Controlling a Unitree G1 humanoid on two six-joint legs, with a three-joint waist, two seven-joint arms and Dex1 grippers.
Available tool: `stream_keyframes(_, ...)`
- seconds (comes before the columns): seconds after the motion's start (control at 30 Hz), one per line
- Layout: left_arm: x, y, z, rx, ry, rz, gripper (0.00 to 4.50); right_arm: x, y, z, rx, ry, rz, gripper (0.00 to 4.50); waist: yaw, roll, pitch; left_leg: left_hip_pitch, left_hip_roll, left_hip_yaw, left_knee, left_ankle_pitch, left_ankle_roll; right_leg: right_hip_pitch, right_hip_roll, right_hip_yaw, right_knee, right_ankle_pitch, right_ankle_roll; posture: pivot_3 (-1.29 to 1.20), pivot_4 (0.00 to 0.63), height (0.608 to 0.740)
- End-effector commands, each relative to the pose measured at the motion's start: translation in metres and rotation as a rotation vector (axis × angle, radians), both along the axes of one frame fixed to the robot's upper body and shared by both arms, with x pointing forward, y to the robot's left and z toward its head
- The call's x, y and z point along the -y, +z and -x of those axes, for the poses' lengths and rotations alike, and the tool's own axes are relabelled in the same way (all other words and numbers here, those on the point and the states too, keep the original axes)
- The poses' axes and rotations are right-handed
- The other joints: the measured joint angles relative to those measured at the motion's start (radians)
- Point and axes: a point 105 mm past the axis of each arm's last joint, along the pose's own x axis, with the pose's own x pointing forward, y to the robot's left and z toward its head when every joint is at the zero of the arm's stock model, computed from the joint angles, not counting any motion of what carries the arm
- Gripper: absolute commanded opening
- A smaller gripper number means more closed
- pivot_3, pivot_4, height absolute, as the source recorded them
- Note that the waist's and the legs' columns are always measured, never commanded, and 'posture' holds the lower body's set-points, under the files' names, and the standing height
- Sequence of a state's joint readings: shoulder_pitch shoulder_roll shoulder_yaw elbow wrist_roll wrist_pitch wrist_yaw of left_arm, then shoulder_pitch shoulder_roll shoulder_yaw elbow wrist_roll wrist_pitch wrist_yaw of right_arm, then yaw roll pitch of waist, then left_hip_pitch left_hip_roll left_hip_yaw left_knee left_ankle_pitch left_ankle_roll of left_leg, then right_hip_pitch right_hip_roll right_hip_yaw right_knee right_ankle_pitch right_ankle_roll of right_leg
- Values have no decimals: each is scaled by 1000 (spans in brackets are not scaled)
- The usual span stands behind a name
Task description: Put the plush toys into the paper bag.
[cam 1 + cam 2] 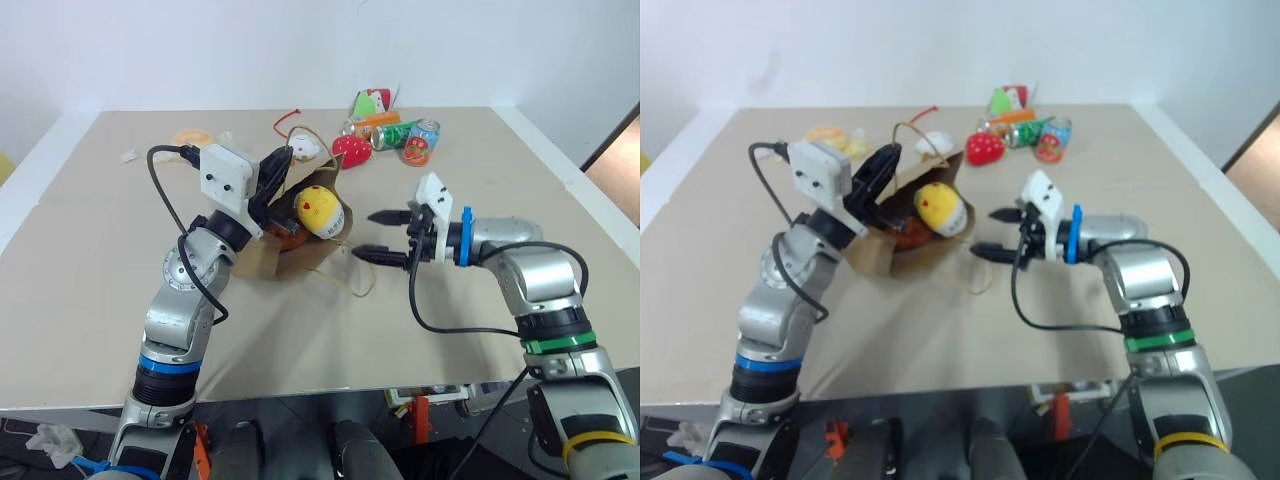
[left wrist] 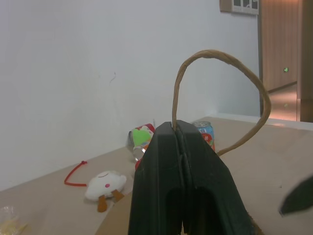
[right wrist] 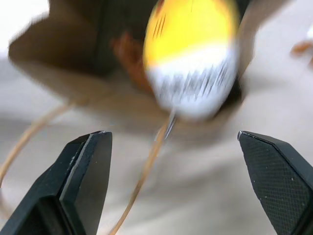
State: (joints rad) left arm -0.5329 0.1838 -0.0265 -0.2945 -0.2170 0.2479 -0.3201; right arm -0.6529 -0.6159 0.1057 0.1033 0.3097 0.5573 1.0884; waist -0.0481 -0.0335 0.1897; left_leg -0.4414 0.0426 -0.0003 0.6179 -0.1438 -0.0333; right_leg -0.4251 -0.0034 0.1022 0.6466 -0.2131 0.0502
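The brown paper bag lies on its side on the table with its mouth toward my right arm. My left gripper holds the mouth up, shut on the upper cord handle, which loops out from between its fingers. The yellow-and-white egg-shaped plush toy sits in the bag's mouth, half sticking out. A brown-orange plush toy lies deeper inside, mostly hidden behind the egg. My right gripper stands open and holds nothing, a short way in front of the egg toy.
The bag's other cord handle trails on the table below my right gripper. At the back stand drink cans, a red strawberry toy, a white plush with a red cord and a yellowish packet.
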Motion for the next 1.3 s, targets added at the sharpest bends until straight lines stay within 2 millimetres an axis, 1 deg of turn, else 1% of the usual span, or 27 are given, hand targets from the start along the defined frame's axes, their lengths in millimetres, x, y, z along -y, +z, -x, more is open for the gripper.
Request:
stream_keyframes(0.03, 1, 12, 6, 45, -8, 9, 0, -2, -8, 5, -5, 7, 23, 4206, 0, 0, 0, 0, 0, 0, 0, 0, 0, 0, 0, 0, 0, 0, 0, 0, 150, 740)
stream_keyframes(0.1, 1, 11, 6, 45, -7, 8, 0, 0, -11, 5, -9, 6, 25, 3647, -1, 0, 0, 0, 0, 0, 0, 0, 0, 0, 0, 0, 0, 0, 0, 0, 150, 740)
stream_keyframes(0.13, 1, 11, 6, 45, -6, 8, 0, 0, -12, 6, -6, 10, 28, 3104, -1, 0, 0, 0, 0, 0, 0, 0, 0, 0, 0, 0, 0, 0, 0, 0, 150, 740)
stream_keyframes(0.17, 0, 11, 6, 45, -5, 7, 0, 0, -10, 6, -7, 11, 19, 2786, -1, 0, 0, 0, 0, 0, 0, 0, 0, 0, 0, 0, 0, 0, 0, 0, 150, 740)
stream_keyframes(0.2, 0, 11, 6, 45, -2, 7, 0, 0, -9, 5, -5, 12, 9, 2167, 0, 0, 0, 0, 0, 0, 0, 0, 0, 0, 0, 0, 0, 0, 0, 0, 150, 740)
stream_keyframes(0.23, 0, 11, 6, 44, -1, 7, 0, 0, -7, 4, 3, 13, 8, 1920, 0, 0, 0, 0, 0, 0, 0, 0, 0, 0, 0, 0, 0, 0, 0, 0, 150, 740)
stream_keyframes(0.27, 0, 11, 6, 43, 0, 7, 0, 1, -4, 3, 11, 14, 1, 1477, 0, 0, 0, 0, 0, 0, 0, 0, 0, 0, 0, 0, 0, 0, 0, 0, 150, 740)
stream_keyframes(0.33, 0, 10, 6, 42, 1, 6, 0, 1, 2, 1, 28, 19, -12, 283, 0, 0, 0, 0, 0, 0, 0, 0, 0, 0, 0, 0, 0, 0, 0, 0, 150, 740)
stream_keyframes(0.37, 0, 10, 6, 41, 0, 6, 0, 0, 5, 1, 29, 31, -24, 128, 0, 0, 0, 0, 0, 0, 0, 0, 0, 0, 0, 0, 0, 0, 0, 0, 150, 740)
stream_keyframes(0.43, 1, 10, 6, 42, -1, 3, 0, 0, 16, 2, 47, 47, -48, 55, 0, 0, 0, 0, 0, 0, 0, 0, 0, 0, 0, 0, 0, 0, 1, 0, 150, 740)
stream_keyframes(0.5, 0, 10, 6, 45, 0, 0, 0, 4, 35, 0, 73, 45, -79, 55, 0, 0, 0, 0, 0, 0, 0, 0, 0, 0, 0, 0, 0, 0, 1, 0, 150, 740)
stream_keyframes(0.63, -1, 12, 4, 51, 4, -5, 0, 17, 85, -1, 158, 36, -129, 55, 0, 0, 0, 0, 0, 0, 0, 0, 0, 0, 0, 0, 0, 0, 1, 0, 150, 740)
stream_keyframes(0.73, -4, 17, 2, 66, 10, -10, 0, 28, 130, 7, 217, 49, -163, 55, 0, 0, 0, 0, 0, 0, 0, 0, 0, 0, 0, 0, 0, 0, 0, 0, 150, 740)
stream_keyframes(0.77, -6, 18, 1, 71, 13, -10, 0, 30, 139, 10, 231, 57, -168, 55, 0, 0, 0, 0, 0, 0, 0, 0, 0, 0, 0, 0, 0, 0, 0, 0, 150, 740)
stream_keyframes(0.83, -7, 21, -1, 78, 18, -7, 0, 32, 149, 11, 252, 56, -171, 55, 0, 0, 0, 0, 0, 0, 0, 0, 0, -1, 0, 0, 0, 0, -1, 0, 150, 740)
stream_keyframes(0.9, -6, 23, -2, 81, 17, -3, 0, 32, 144, 8, 256, 43, -161, 55, -1, -1, 0, 0, 0, 0, -1, -1, 0, 0, 0, 0, 0, -1, -1, 0, 150, 740)
stream_keyframes(0.97, -2, 22, -2, 76, 5, 0, 0, 31, 130, 5, 245, 34, -123, 55, 0, 0, 0, 0, 0, 1, 0, -1, -1, -1, 0, 1, 0, -1, 0, 0, 150, 740)
stream_keyframes(1.13, 5, 16, -1, 50, -16, 6, 0, 33, 112, 0, 206, 14, -87, 55, 0, 0, 0, -1, 0, 1, 0, -1, -1, -1, 0, 1, 0, 0, 1, 0, 150, 740)
stream_keyframes(1.3, 6, 9, 1, 30, -27, -17, 0, 29, 103, -2, 183, 17, -90, 55, -1, 0, 0, 0, 0, 1, 0, -1, -1, -1, 0, 1, 0, 0, 1, 0, 150, 740)
